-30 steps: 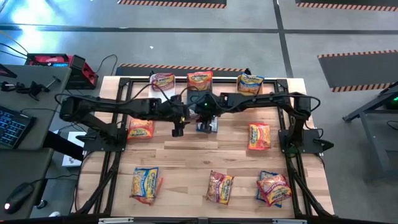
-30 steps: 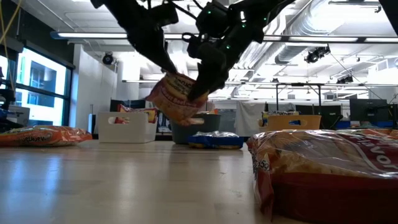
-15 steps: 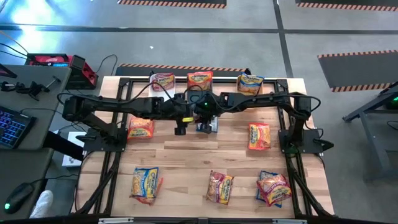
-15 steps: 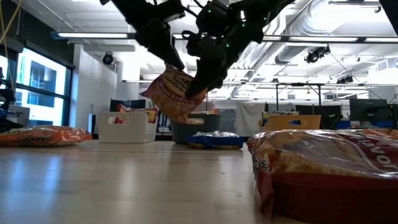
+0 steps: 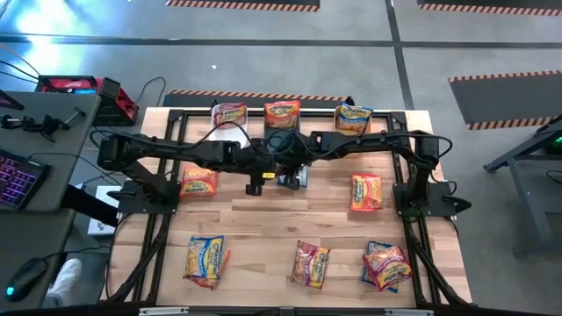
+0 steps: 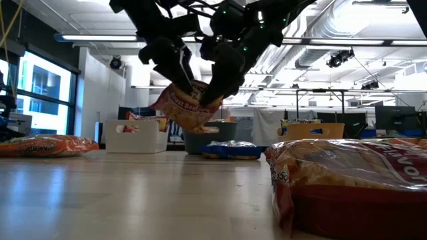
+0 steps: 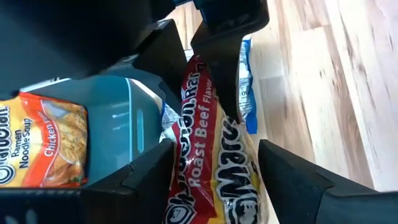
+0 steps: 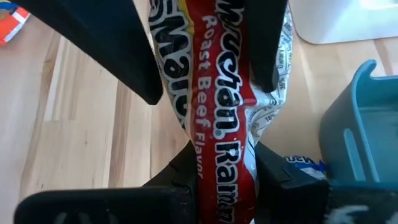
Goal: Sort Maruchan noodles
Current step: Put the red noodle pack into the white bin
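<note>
Low view shows you the left hand [image 6: 175, 67], spread wide, has closed in around the Roast Beef packet [image 6: 185, 107] that the right hand [image 6: 215, 93] pinches above the teal bin [image 6: 200, 141], so a handover looks near.

from above, both arms hid the red roast beef packet [image 8: 227, 118] in their jaws; the near packet [image 6: 353, 180] ran off the low view's edge, its label unreadable.

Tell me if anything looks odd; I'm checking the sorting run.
One red crinkly plastic Roast Beef ramen packet hangs tilted in mid-air, pinched by the right gripper, with the left gripper's open fingers around it too.
</note>
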Controlling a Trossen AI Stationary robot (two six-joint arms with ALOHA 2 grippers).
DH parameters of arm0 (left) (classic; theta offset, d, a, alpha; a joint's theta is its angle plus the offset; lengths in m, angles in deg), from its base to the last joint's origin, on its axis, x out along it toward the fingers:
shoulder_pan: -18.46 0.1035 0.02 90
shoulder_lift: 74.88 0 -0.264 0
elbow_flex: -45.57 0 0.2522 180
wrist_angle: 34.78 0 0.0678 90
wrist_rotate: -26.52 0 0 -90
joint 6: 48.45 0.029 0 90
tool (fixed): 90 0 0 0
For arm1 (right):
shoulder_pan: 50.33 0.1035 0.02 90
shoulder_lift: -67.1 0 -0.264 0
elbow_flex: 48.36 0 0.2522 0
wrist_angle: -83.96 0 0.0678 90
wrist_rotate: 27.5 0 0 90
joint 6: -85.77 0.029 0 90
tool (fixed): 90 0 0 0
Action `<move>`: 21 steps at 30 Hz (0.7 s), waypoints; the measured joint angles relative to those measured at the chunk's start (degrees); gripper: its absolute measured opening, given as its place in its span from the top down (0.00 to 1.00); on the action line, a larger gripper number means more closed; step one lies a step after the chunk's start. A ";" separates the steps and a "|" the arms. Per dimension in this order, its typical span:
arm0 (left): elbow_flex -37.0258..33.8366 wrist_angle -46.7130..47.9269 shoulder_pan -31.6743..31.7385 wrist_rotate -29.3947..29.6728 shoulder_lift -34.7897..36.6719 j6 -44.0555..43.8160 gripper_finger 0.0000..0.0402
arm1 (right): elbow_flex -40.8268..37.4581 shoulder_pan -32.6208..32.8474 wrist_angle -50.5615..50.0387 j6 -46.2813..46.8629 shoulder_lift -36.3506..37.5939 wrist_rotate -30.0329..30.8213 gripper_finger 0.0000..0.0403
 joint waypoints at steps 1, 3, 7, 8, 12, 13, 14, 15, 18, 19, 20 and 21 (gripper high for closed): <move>0.00 0.02 -0.02 0.04 0.00 -0.04 0.48 | 0.00 0.00 0.05 -0.02 0.00 -0.02 0.83; 0.00 0.44 0.11 0.02 0.36 -0.11 0.52 | 0.00 0.00 0.28 -0.11 0.00 -0.02 0.83; 0.00 0.52 0.13 0.03 0.39 -0.09 0.65 | 0.00 0.00 0.48 -1.00 0.00 0.05 0.83; 0.00 0.56 0.13 -0.12 0.41 -0.09 0.69 | 0.00 0.00 0.46 -1.10 0.00 0.16 0.82; -0.01 1.28 0.13 -1.28 0.42 -0.10 0.84 | 0.00 0.00 0.48 -1.09 0.00 0.62 0.78; -0.02 1.53 0.13 -1.51 0.42 -0.09 0.88 | 0.00 0.00 0.49 -1.10 0.00 0.63 0.76; -0.04 1.87 0.13 -1.65 0.51 -0.10 0.91 | 0.00 0.00 0.52 -1.09 0.00 0.66 0.75; -0.10 2.30 0.14 -1.68 0.64 -0.09 0.95 | 0.00 0.00 0.61 -1.09 0.00 0.88 0.73; -0.15 2.60 0.48 -1.56 1.49 -0.18 0.99 | 0.01 0.27 0.75 -1.10 0.20 4.56 0.69; -0.15 2.59 0.65 -1.45 1.78 -0.21 0.99 | 0.07 0.45 0.45 -1.31 0.35 6.43 0.68; -0.15 2.83 0.95 -1.47 2.13 -0.29 0.99 | 0.11 0.70 -0.10 -1.66 0.57 8.22 0.66; -0.15 3.40 1.31 -1.49 2.49 -0.67 0.99 | 0.13 0.87 -1.00 -2.54 0.92 9.77 0.65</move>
